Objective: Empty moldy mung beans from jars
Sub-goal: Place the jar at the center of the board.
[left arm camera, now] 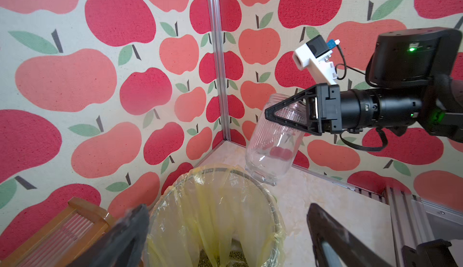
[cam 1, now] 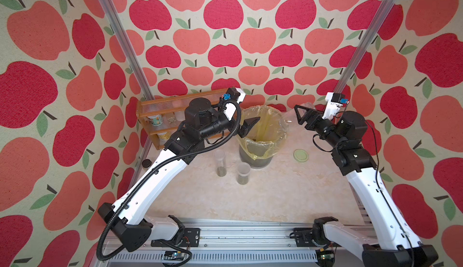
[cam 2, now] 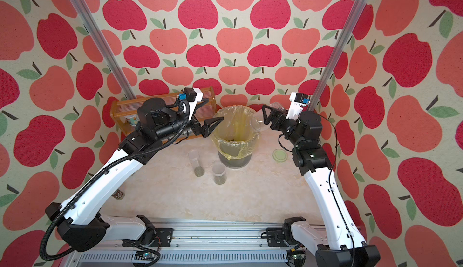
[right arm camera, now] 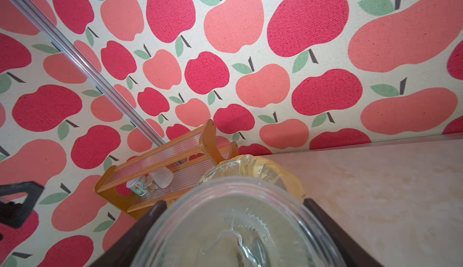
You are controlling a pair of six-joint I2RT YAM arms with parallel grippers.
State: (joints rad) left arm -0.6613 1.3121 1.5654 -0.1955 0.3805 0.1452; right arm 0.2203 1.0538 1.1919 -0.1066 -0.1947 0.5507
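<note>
Walls (cam 1: 225, 15): cream weave printed with crimson and salmon-pink apples, green leaves, dark stems.
Surface (cam 1: 225, 198): pale cream with faint beige marbling.
Bin (cam 1: 255, 159): dark body, lined with a translucent yellow bag (cam 1: 265, 120).
Rack (cam 1: 175, 99), far left corner: orange-brown wood with clear ribbed panels. The can (cam 1: 155, 120) on it carries teal and orange print.
Clear and colourless: the tall jar (cam 1: 220, 161), the short jar (cam 1: 243, 173) with its frosted top, and the ribbed jar (left arm camera: 273, 148).
The mung beans (cam 1: 221, 171): dark olive.
Lid (cam 1: 300, 155), near the right edge: pale green.
Arms (cam 1: 160, 178): white shells, black joints.
The left gripper (cam 2: 213, 126) and the right gripper (left arm camera: 275, 115): black.
</note>
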